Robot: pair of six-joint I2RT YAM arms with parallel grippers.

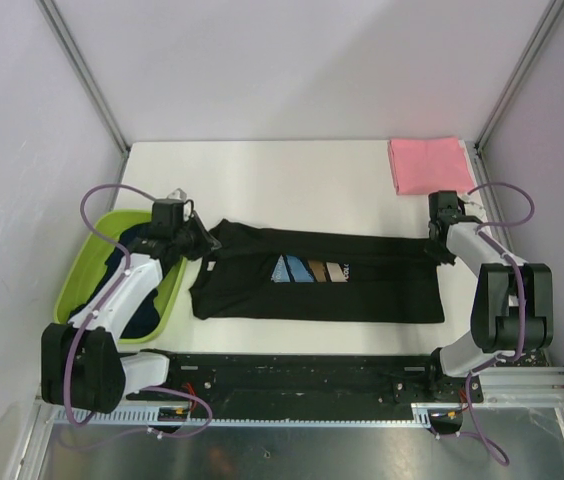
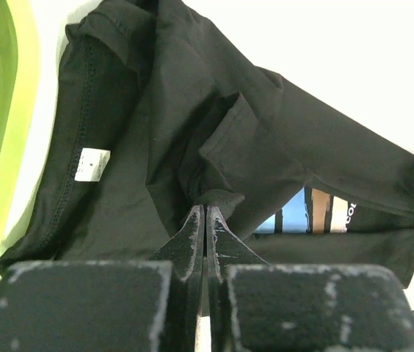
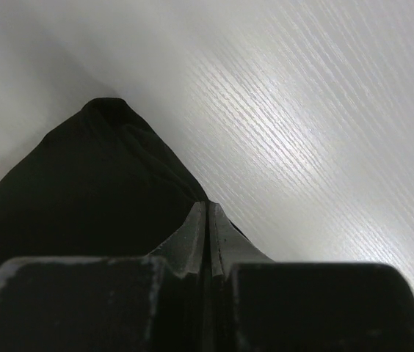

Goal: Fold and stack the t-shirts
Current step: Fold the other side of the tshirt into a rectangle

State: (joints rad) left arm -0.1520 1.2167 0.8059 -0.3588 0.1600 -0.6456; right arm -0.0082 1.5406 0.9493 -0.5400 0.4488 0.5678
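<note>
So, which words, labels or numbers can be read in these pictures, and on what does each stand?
"COL": white letters beside the coloured brush-stroke print on the black cloth t-shirt; the rest is hidden.
Small white rectangular neck label on that shirt: too blurred to read.
No other text shows.

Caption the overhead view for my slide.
The left gripper and right gripper pinch opposite ends of the black t-shirt on the table; folded pink t-shirt far right, lime-green basin left.

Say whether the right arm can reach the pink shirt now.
Probably, once free: the pink shirt lies just beyond it, nothing between, but the right hand is shut on the black shirt.
</note>
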